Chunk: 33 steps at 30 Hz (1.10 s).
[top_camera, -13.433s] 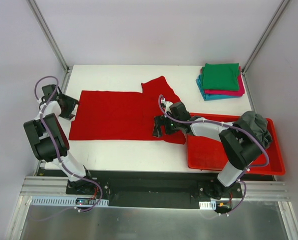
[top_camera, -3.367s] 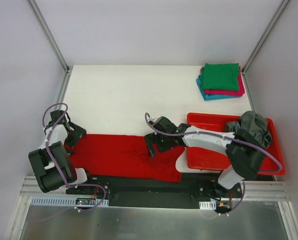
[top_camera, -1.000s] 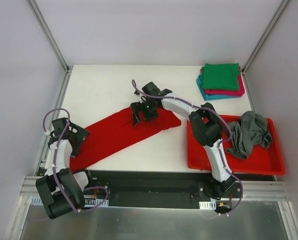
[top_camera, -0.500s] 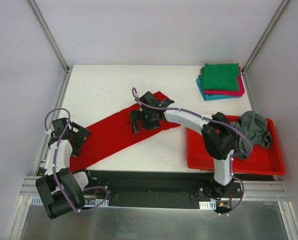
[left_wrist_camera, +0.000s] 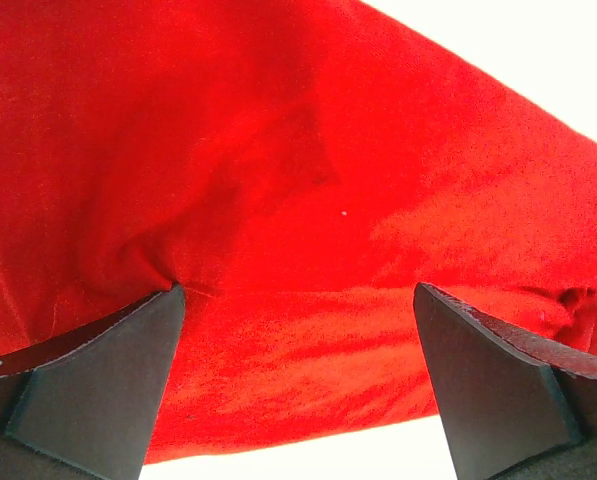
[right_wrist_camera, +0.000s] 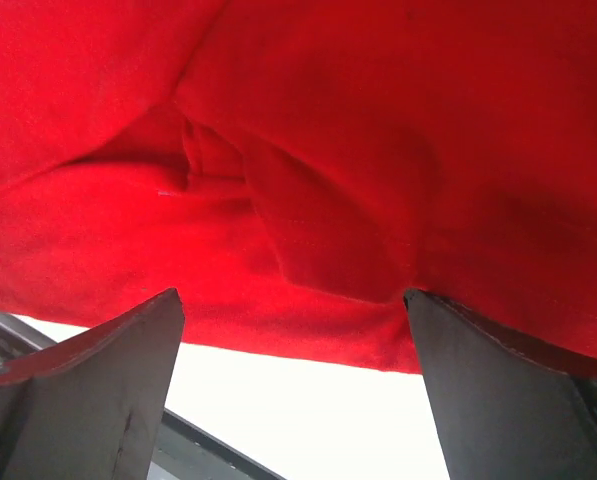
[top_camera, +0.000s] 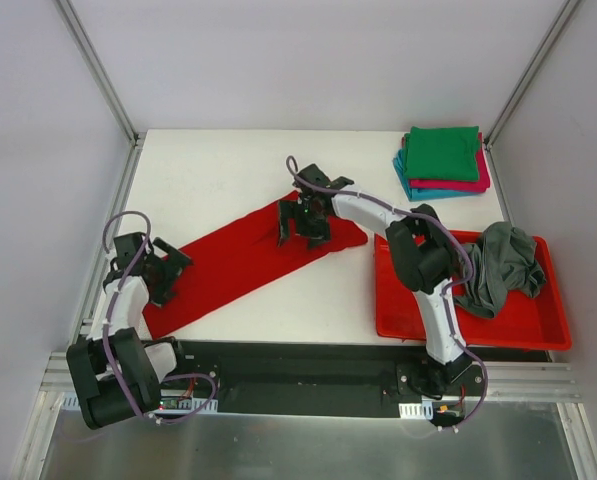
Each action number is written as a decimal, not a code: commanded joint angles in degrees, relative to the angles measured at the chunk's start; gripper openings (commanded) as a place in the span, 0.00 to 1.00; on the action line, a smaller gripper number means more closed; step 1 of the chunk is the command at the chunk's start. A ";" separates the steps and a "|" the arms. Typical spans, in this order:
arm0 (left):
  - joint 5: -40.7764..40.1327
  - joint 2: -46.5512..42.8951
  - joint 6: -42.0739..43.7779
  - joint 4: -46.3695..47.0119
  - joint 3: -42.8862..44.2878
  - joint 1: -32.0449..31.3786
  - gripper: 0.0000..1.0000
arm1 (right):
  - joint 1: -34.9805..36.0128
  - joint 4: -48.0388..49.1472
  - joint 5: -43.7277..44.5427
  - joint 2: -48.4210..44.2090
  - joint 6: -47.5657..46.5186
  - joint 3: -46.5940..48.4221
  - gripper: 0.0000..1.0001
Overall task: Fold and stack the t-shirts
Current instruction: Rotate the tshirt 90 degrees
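Observation:
The bright red t-shirt (top_camera: pixel 233 265) lies in a long diagonal band on the white table, from near left to middle. My left gripper (top_camera: pixel 166 272) is low over its near-left end, jaws wide apart, with red cloth (left_wrist_camera: pixel 308 180) spread between the fingers (left_wrist_camera: pixel 98 390). My right gripper (top_camera: pixel 303 222) is over the far-right end, also open, above bunched red cloth (right_wrist_camera: pixel 328 130). The green (top_camera: pixel 443 152), magenta (top_camera: pixel 475 182) and teal (top_camera: pixel 418 190) t-shirts are folded and stacked at the far right. The dark grey t-shirt (top_camera: pixel 498 265) lies crumpled in the tray.
A red plastic tray (top_camera: pixel 408 300) sits at the near right, its left part bare. Metal frame posts (top_camera: pixel 98 70) stand at the table's far corners. Bare white tabletop (top_camera: pixel 208 170) lies behind the red shirt. The table's near edge shows in the right wrist view (right_wrist_camera: pixel 208 455).
My right gripper has moved toward the table's far side and slightly left along the shirt's far end, which now lies flatter. My left gripper has shifted toward the table's near edge and slightly right at the near end.

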 commanded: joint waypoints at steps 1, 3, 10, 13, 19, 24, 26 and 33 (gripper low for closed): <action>9.17 3.71 -1.98 1.19 -3.60 -4.92 0.99 | -5.08 -6.69 -0.95 7.76 -3.06 9.27 0.96; 10.70 3.63 -3.73 2.33 -5.44 -7.65 0.99 | -7.45 -10.81 -2.34 12.42 -4.21 16.21 0.96; 10.53 -6.37 -13.57 2.60 -14.14 -18.80 0.99 | -13.00 -12.70 -5.86 27.99 -7.73 43.48 0.96; 8.95 -10.25 -20.15 2.77 -16.60 -25.83 0.99 | -14.41 0.55 -10.69 28.70 -3.00 40.96 0.96; -0.71 -9.56 -33.17 6.37 -16.27 -44.37 0.99 | -14.41 17.36 -11.41 34.32 5.18 47.17 0.96; -5.46 4.74 -35.99 10.06 -7.40 -55.54 0.99 | -14.41 26.60 -8.51 36.70 12.48 48.15 0.96; -5.74 10.72 -36.17 12.25 -2.74 -59.06 0.99 | -14.41 27.05 -7.54 37.31 13.27 48.76 0.96; -6.87 20.59 -35.20 13.50 8.17 -65.05 0.99 | -15.64 20.57 -5.87 34.34 5.64 49.56 0.96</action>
